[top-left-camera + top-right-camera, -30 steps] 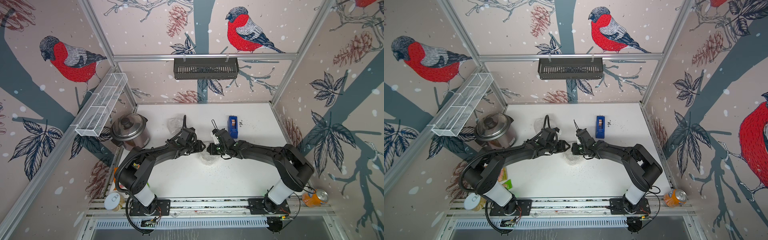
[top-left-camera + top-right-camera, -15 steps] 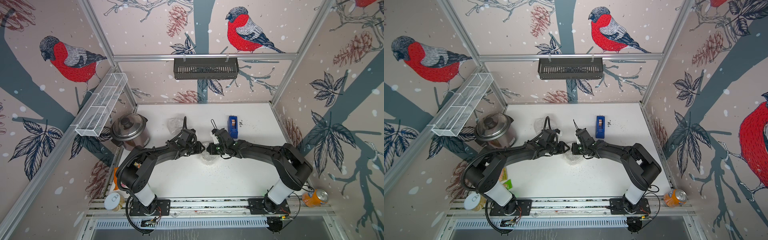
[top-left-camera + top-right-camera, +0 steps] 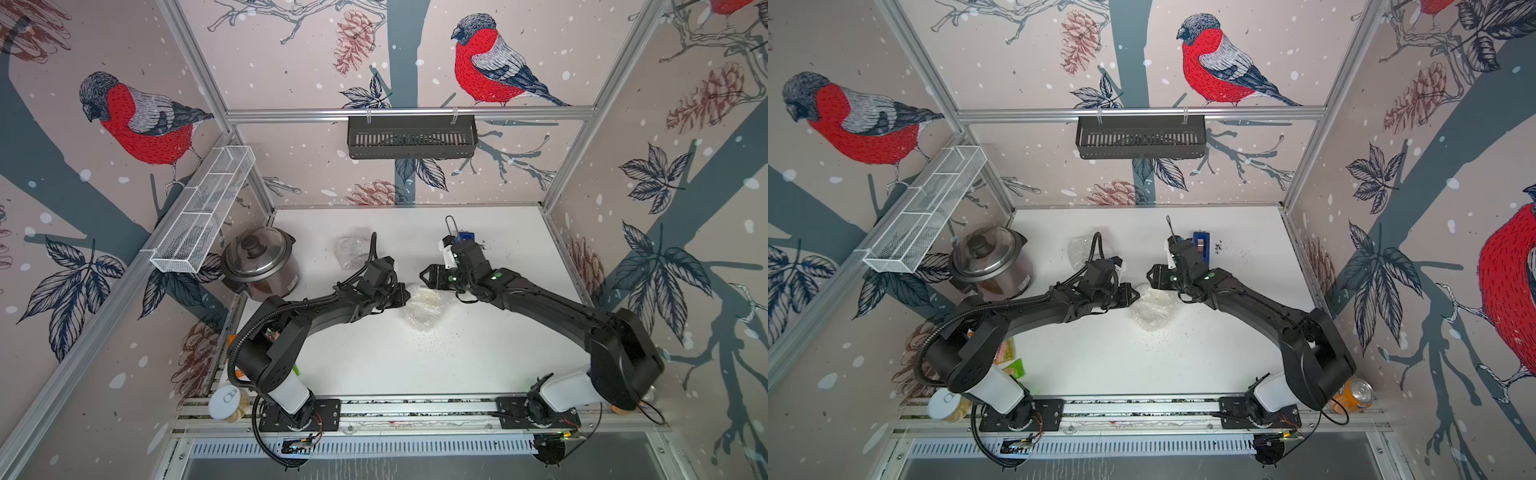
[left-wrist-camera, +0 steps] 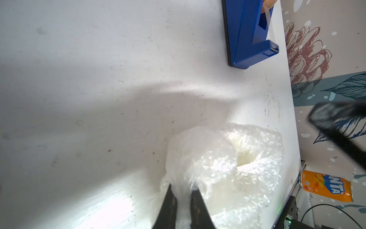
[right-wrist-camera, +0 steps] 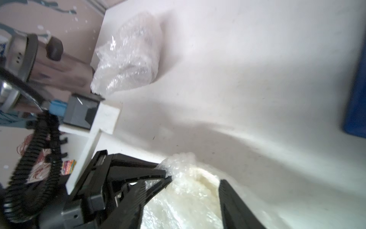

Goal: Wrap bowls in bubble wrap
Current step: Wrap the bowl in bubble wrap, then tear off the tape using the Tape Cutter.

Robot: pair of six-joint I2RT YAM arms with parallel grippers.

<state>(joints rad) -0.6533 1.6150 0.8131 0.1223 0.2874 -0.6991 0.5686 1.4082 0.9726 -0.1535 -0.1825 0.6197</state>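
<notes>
Centrally on the white table point(image 3: 374, 365), the cream bowl point(image 4: 244, 156) is seen bundled inside the bubble wrap point(image 3: 424, 307), with only its pale inside showing through. A fold at the bundle's edge is pinched between the closed jaws of the left gripper point(image 4: 182, 189). The right gripper point(image 3: 426, 277) is held just beside the bundle's opposite side, jaws parted and nothing clamped. A second wrapped bundle point(image 3: 353, 251) is set farther back, near the cooker point(image 3: 259, 262), and a blue tape dispenser point(image 3: 1200, 246) is placed behind the right arm.
</notes>
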